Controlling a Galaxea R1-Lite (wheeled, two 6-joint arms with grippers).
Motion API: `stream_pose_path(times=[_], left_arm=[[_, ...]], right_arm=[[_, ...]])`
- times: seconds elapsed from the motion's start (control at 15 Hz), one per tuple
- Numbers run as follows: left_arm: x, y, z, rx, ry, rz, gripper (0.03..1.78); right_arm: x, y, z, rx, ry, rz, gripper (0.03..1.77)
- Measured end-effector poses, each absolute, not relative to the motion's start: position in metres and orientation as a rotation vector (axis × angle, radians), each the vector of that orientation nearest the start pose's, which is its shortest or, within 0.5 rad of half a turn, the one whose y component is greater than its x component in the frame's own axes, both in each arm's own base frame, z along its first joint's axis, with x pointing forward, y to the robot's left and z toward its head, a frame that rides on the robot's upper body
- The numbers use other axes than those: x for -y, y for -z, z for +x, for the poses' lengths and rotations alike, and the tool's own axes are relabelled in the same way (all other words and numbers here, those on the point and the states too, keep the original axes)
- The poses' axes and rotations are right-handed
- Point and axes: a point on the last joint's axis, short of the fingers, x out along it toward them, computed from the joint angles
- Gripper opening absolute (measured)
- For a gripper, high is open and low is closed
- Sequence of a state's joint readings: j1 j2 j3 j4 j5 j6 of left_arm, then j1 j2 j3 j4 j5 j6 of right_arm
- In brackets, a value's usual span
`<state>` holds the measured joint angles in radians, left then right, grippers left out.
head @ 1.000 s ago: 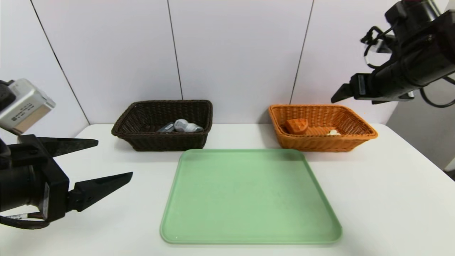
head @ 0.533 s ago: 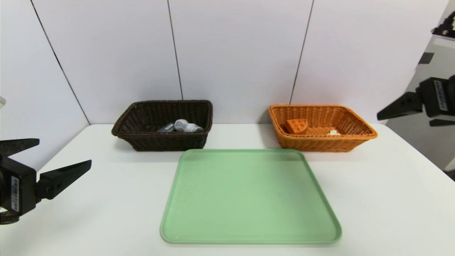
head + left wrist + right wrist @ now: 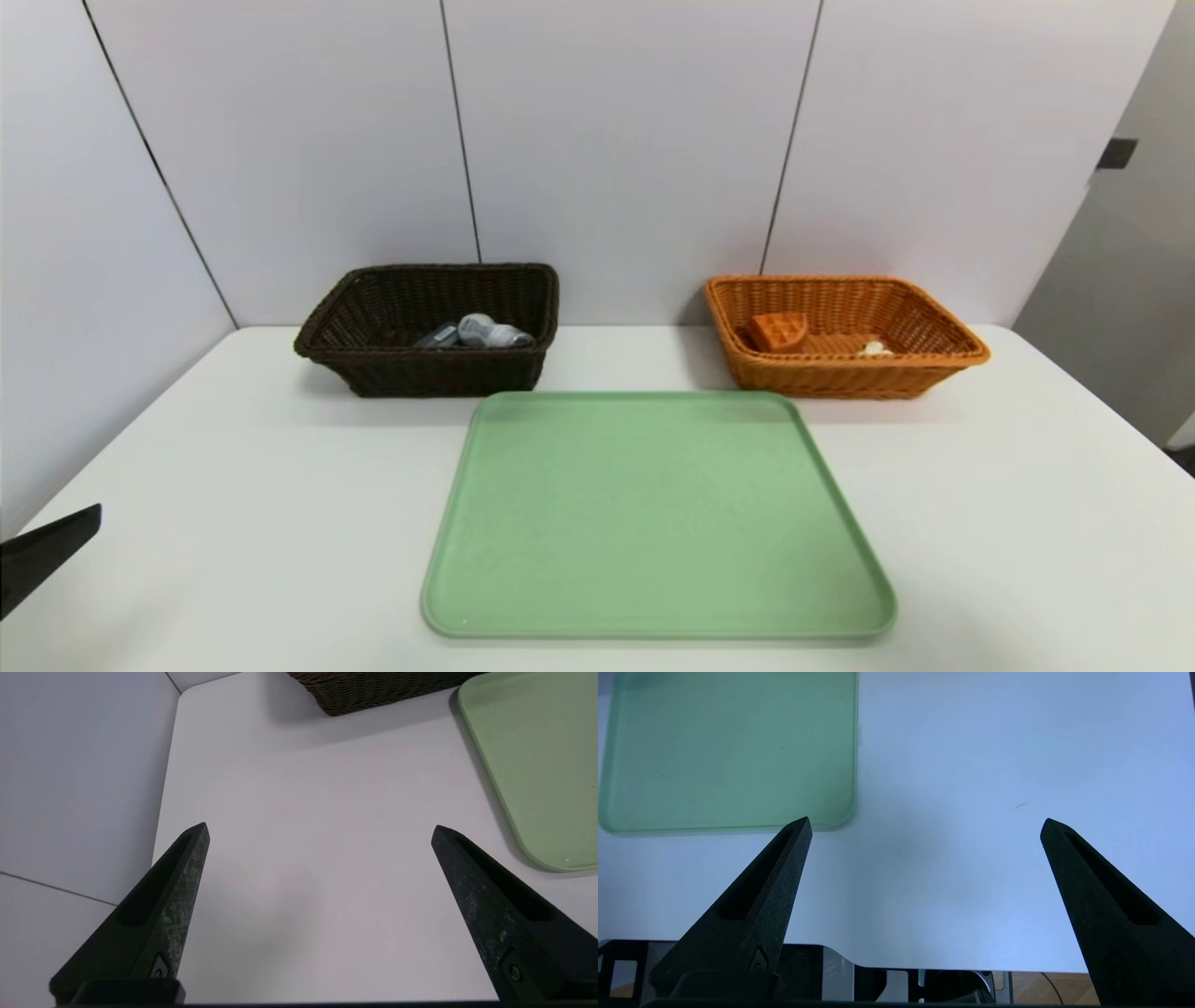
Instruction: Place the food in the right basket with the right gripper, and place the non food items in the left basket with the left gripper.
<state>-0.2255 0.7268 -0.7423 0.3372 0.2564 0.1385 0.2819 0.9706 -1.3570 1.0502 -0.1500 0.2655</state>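
Observation:
The dark brown left basket (image 3: 439, 373) holds grey and white non-food items (image 3: 490, 330). In the orange right basket (image 3: 840, 378) lie an orange waffle-like food piece (image 3: 780, 329) and a small white piece (image 3: 875, 348). My left gripper (image 3: 320, 830) is open and empty, well above the bare table near its left edge. Only one of its fingers (image 3: 47, 553) shows at the head view's lower left. My right gripper (image 3: 927, 823) is open and empty above the table's near right part, outside the head view.
A bare green tray (image 3: 653, 513) lies mid-table in front of both baskets; its edge also shows as the tray (image 3: 537, 765) and the tray (image 3: 728, 751). The brown basket's corner (image 3: 373, 690) is ahead of the left gripper. The white table (image 3: 1008, 523) surrounds them.
Both arms have drawn back. The left gripper dropped toward the lower left corner of the head view, and the right gripper left that view. Both stayed open and empty.

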Motion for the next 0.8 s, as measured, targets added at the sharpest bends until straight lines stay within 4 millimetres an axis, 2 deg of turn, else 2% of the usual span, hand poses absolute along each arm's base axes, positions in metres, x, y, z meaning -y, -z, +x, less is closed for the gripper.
stream_pose_path(times=[0.13, 0.27, 0.6, 0.8], left_arm=[[0.000, -0.241, 0.033, -0.302, -0.069, 0.208, 1.69], [-0.003, -0.237, 0.021, -0.298, -0.108, 0.218, 1.69], [-0.005, -0.221, 0.001, -0.266, -0.160, 0.208, 1.69], [-0.006, -0.219, -0.007, -0.237, -0.170, 0.202, 1.69]], right_arm=[[-0.002, -0.309, 0.020, -0.633, -0.043, 0.116, 1.69], [0.002, -0.303, 0.005, -0.603, -0.035, 0.125, 1.69], [0.007, -0.296, -0.023, -0.525, 0.031, 0.165, 1.69], [0.009, -0.286, -0.037, -0.508, 0.055, 0.169, 1.69]])
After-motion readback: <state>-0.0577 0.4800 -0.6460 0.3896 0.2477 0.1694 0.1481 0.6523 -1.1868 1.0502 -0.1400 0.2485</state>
